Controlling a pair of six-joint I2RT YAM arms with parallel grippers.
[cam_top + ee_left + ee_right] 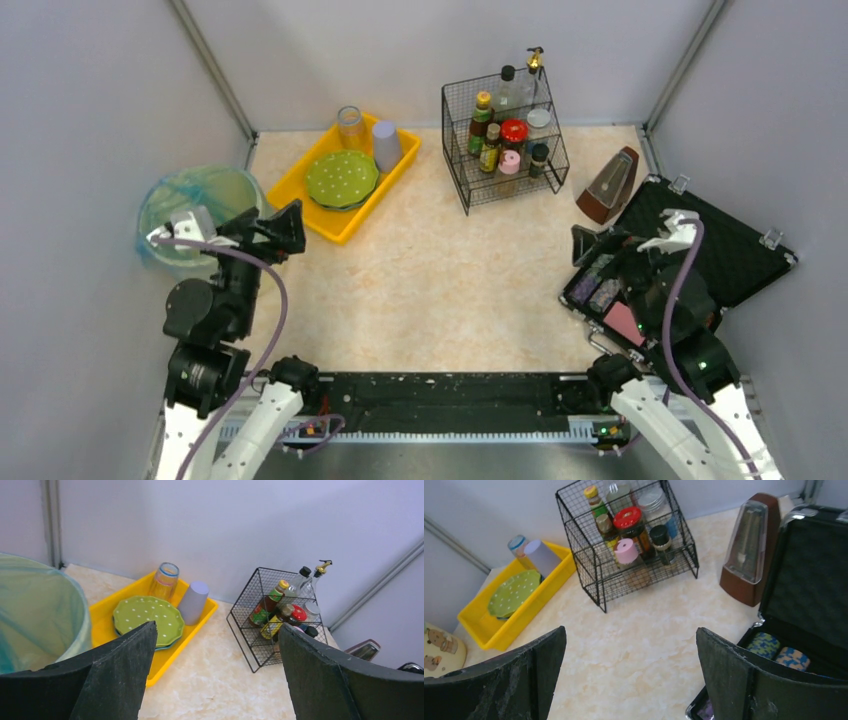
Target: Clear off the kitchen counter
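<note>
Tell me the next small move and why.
Probably move the right gripper toward the brown pyramid-shaped metronome: it stands on the beige marbled counter beside the open black case, and that gripper is open, empty and nearest.

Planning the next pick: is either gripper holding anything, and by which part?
Nothing is held. The left gripper and the right gripper both stand open, with nothing between their fingers.
</note>
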